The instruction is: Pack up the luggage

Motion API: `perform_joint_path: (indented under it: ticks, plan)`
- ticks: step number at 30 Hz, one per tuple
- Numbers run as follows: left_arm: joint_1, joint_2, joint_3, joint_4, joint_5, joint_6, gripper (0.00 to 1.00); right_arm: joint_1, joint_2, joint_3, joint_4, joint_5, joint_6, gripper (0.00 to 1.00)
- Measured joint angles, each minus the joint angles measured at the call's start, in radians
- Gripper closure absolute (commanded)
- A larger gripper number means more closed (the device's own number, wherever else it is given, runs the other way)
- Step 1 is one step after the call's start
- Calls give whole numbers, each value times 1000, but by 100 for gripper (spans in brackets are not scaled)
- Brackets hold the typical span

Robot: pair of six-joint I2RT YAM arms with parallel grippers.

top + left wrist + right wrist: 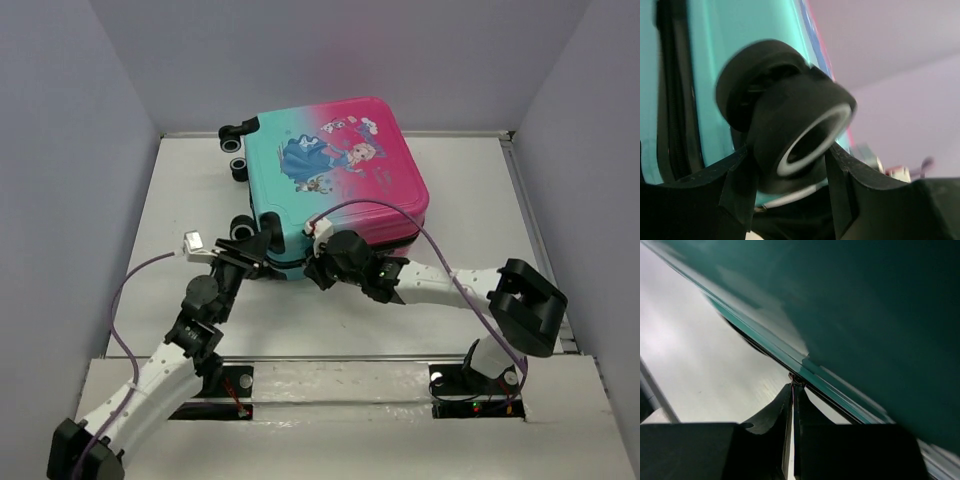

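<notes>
Left gripper [787, 150] clamped a black wheel [805, 125] of the luggage [340, 170]; right gripper [792, 390] was closed, fingertips at the zipper seam [760, 347].

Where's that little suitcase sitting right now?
From above, the suitcase lies flat and closed at the middle back of the table. The left fingers clasp its near-left wheel; the right fingers sit at its front edge.

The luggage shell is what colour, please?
The luggage is teal fading to pink; clearest from top external.
</notes>
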Motion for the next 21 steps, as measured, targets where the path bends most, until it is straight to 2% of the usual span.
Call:
perform_joint_path:
  ticks: [3,7,11,18,19,20,21]
  plan:
    - [-194,29,14,-9,-62,42,94,-4,40,42,-1,-96,-18,93]
    - [-369,145,64,-78,-60,106,94,-19,55,36,47,-159,-24,93]
    - [-441,268,153,-98,-68,167,94,-25,13,-82,175,-179,-24,93]
    - [-532,309,225,-100,-21,195,94,-27,-158,-307,316,-125,10,93]
    - [-542,300,240,-111,-15,205,90,-29,-193,-334,314,-116,16,93]
    - [-544,289,255,-144,-17,216,78,-30,-216,-346,307,-111,19,93]
    - [-545,255,282,-213,-34,235,51,-33,-252,-359,295,-106,25,93]
